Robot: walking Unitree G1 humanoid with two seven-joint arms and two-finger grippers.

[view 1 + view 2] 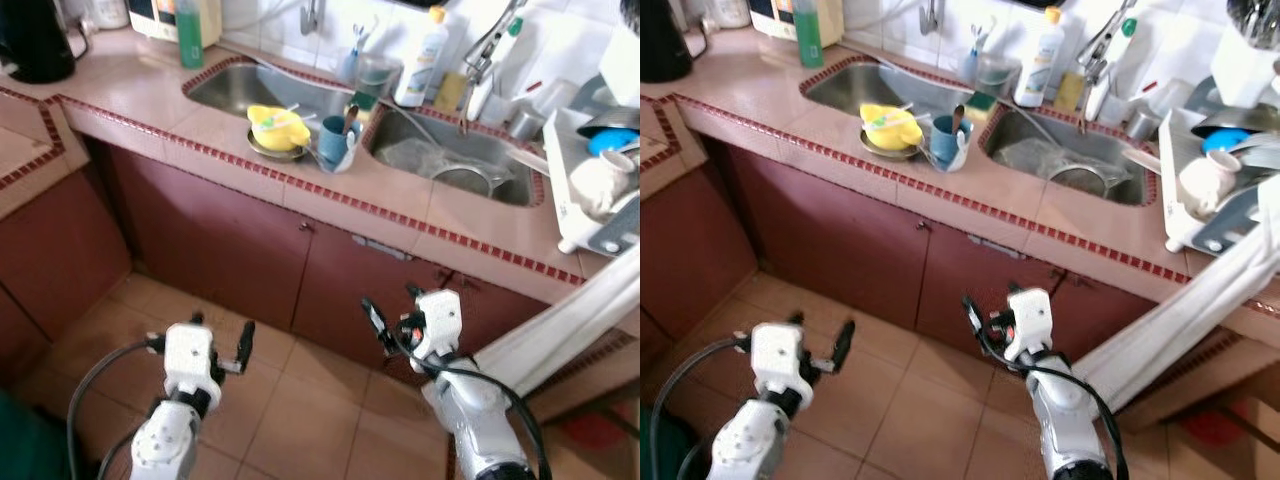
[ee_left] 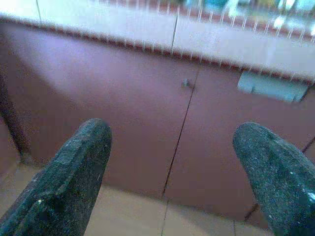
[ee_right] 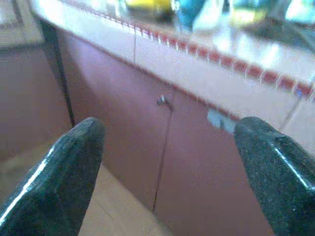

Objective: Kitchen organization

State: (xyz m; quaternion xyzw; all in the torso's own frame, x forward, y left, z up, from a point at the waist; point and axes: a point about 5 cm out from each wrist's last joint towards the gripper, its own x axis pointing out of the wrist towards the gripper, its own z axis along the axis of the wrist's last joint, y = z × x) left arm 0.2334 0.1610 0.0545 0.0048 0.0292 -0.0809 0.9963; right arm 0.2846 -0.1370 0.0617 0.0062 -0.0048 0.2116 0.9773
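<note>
A tiled surface [image 1: 140, 105] with a double sink [image 1: 455, 150] runs across the upper frame above maroon cabinet doors [image 1: 230, 245]. Near the sink divider sit a yellow bowl [image 1: 277, 127] and blue cup [image 1: 337, 138]. Low in frame, the left hand [image 1: 215, 345] and right hand [image 1: 392, 315] hover wide apart-fingered, empty, facing the doors.

Home kitchen: tiled counter [image 1: 250, 165], double steel sink [image 1: 470, 150], dish rack [image 1: 590, 200], maroon cabinet doors [image 1: 230, 250].

The dish rack [image 1: 590, 215] is cut off at the frame's edge.
</note>
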